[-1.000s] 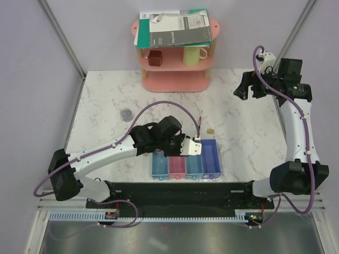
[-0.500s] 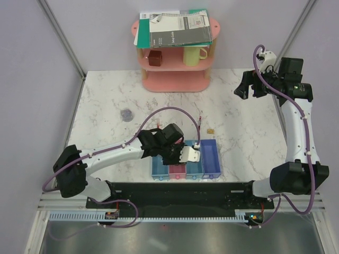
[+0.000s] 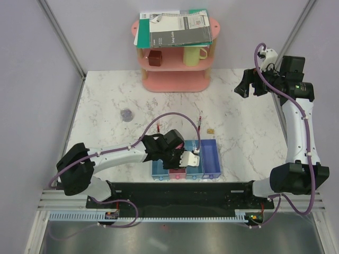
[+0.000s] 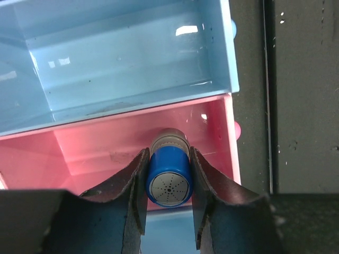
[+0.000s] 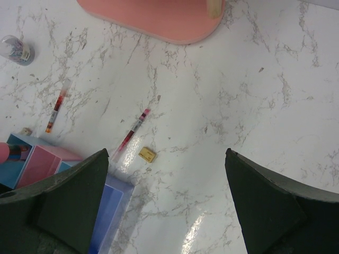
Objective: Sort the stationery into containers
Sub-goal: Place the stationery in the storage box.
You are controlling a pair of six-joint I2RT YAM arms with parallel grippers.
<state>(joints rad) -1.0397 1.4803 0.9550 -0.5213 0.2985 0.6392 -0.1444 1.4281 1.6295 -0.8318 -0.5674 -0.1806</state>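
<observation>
Stationery (image 5: 131, 133) dots white marble tabletop (image 3: 106, 100) — lilac walls (image 3: 26, 63) around.

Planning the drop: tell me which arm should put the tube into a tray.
Left: the left fingers grip the blue-capped tube over the pink tray; the right fingers are open, far away.

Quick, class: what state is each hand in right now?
Left hand: closed on the tube, over the pink tray.
Right hand: open, holding nothing.
</observation>
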